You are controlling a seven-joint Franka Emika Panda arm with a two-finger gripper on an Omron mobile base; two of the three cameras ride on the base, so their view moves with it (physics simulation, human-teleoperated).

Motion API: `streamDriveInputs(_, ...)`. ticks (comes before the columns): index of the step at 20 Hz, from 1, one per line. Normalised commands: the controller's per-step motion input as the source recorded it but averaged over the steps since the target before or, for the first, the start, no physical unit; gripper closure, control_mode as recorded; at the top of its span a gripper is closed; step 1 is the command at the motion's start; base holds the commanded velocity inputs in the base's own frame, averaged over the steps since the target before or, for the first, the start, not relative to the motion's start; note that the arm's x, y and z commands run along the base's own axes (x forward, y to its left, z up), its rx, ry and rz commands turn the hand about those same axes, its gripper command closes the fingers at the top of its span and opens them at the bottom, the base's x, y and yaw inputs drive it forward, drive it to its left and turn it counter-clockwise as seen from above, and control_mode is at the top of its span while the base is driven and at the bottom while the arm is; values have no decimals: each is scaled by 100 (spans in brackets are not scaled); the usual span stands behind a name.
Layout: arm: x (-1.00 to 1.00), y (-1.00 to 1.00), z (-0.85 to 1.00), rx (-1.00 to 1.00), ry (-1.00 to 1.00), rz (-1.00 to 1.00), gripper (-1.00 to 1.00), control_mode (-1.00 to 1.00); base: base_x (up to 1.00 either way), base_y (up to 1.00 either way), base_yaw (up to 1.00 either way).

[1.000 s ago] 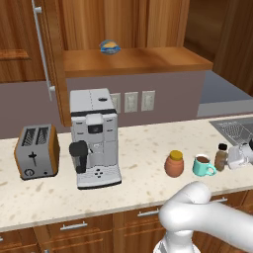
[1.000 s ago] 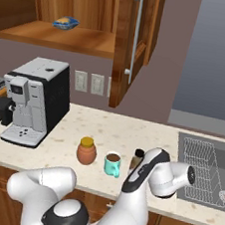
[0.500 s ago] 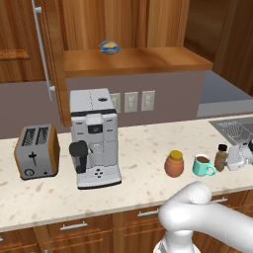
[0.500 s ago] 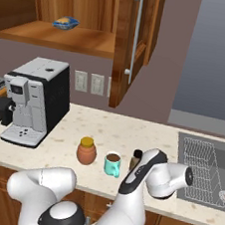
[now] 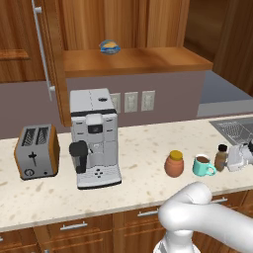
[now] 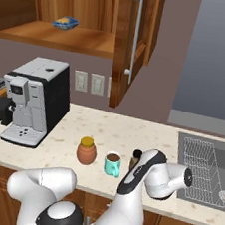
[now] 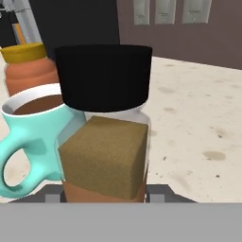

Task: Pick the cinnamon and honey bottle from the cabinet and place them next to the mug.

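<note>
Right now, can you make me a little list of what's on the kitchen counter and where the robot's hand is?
cinnamon: upright on the counter, right beside the mug, black cap on
mug: teal, brown drink inside, between the two jars
honey bottle: orange, standing on the mug's other side
gripper: at the cinnamon; open or shut, cannot tell
coffee machine: on the counter, next to the toaster
cabinet: open shelf, a small blue and orange thing on it

Tool [image 7: 105, 191] fingertips hidden behind cinnamon [image 7: 104, 142].
</note>
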Motion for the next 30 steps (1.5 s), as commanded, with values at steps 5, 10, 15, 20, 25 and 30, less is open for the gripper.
streamDriveInputs(5,0,0,0,0,0,0,-100,-100,0,0,0)
streamDriveInputs(10,0,0,0,0,0,0,-100,-100,0,0,0)
streamDriveInputs(15,0,0,0,0,0,0,-100,-100,0,0,0)
streamDriveInputs(20,-3,0,0,0,0,0,-100,-100,0,0,0)
streamDriveInputs(25,-25,0,0,0,-3,0,-100,-100,0,0,0)
streamDriveInputs(30,-20,0,4,0,-4,0,-100,-100,0,0,0)
